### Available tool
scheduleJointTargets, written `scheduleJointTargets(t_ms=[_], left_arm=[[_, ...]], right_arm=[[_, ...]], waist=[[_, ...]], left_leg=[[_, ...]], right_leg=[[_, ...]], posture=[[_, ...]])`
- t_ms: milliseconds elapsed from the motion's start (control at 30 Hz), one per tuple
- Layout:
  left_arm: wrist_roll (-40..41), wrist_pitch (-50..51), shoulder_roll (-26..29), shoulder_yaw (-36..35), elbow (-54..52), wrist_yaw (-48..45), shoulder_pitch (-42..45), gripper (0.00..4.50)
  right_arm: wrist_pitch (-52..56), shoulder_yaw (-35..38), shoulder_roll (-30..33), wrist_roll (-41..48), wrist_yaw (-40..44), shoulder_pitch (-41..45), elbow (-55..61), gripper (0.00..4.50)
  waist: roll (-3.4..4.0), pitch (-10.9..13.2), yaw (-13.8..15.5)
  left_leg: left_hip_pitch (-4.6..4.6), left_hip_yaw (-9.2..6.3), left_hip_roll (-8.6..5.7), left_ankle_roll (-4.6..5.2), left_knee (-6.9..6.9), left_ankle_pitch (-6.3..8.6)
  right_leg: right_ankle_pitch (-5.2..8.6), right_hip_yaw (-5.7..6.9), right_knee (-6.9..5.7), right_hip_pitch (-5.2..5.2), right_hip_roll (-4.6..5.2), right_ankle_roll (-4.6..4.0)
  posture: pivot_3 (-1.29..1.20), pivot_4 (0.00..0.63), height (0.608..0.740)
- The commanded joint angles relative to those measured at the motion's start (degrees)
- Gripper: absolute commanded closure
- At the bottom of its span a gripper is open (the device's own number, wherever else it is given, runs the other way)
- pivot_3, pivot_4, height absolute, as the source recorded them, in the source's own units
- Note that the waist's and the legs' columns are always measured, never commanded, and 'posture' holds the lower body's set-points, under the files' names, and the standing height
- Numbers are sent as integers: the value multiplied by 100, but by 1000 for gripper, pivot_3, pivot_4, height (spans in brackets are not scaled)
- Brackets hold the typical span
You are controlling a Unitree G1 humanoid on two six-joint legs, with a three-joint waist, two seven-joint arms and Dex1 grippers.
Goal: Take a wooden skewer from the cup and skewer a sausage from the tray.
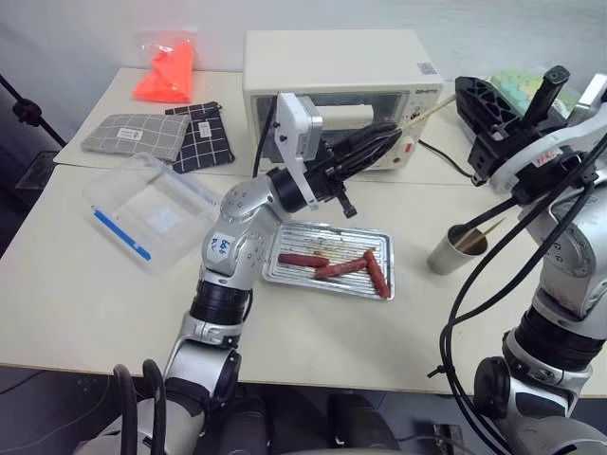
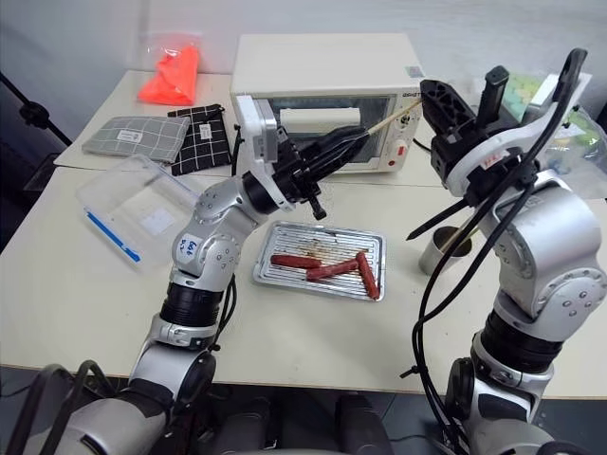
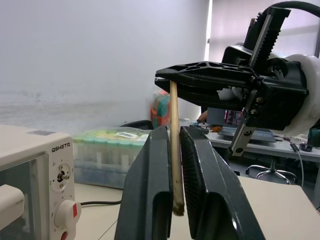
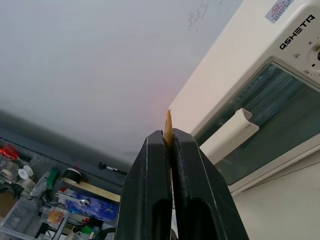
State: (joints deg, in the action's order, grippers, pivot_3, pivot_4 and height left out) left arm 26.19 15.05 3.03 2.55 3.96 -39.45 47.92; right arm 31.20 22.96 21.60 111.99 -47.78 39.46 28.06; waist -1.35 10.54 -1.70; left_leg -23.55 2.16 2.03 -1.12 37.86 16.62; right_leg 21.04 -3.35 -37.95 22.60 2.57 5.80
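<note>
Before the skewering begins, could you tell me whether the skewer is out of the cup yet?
Out. The wooden skewer is held in the air between the left gripper and right gripper, well above the cup.

- I stand at a pale beige table (image 1: 85,303), with a second one (image 1: 123,90) butted behind it.
- A plain grey-white wall (image 1: 76,33) rises behind the white toaster oven (image 1: 332,66).
- Dark floor (image 1: 19,190) lies beside the table.
</note>
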Motion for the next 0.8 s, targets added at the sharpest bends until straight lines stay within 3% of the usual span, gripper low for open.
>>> scheduleJointTargets(t_ms=[33, 333, 433, 800], left_arm=[[-42, -63, 14, 39, -73, -25, 75, 3982], [-120, -128, 22, 109, -17, -93, 46, 3982], [-151, -161, 7, 113, 11, -90, 69, 3491], [-30, -74, -52, 47, -139, -49, 147, 3491]], right_arm=[[-81, 115, -10, 101, 105, 69, 273, 4500], [-76, 71, -67, 101, 122, 116, 287, 4500], [-70, 61, -60, 101, 122, 95, 288, 4500], [-62, 39, -28, 101, 116, 81, 270, 4500]], waist=[[0, 0, 0], [0, 0, 0], [0, 0, -1], [0, 0, -1]], left_leg=[[0, 0, 0, 0, 0, 0], [0, 0, 0, 0, 0, 0], [0, 0, 0, 0, 0, 0], [0, 0, 0, 0, 0, 0]], right_leg=[[0, 0, 0, 0, 0, 0], [0, 0, 0, 0, 0, 0], [0, 0, 0, 0, 0, 0], [0, 0, 0, 0, 0, 0]], posture=[[0, 150, 740], [0, 150, 740], [0, 150, 740], [0, 150, 740]])
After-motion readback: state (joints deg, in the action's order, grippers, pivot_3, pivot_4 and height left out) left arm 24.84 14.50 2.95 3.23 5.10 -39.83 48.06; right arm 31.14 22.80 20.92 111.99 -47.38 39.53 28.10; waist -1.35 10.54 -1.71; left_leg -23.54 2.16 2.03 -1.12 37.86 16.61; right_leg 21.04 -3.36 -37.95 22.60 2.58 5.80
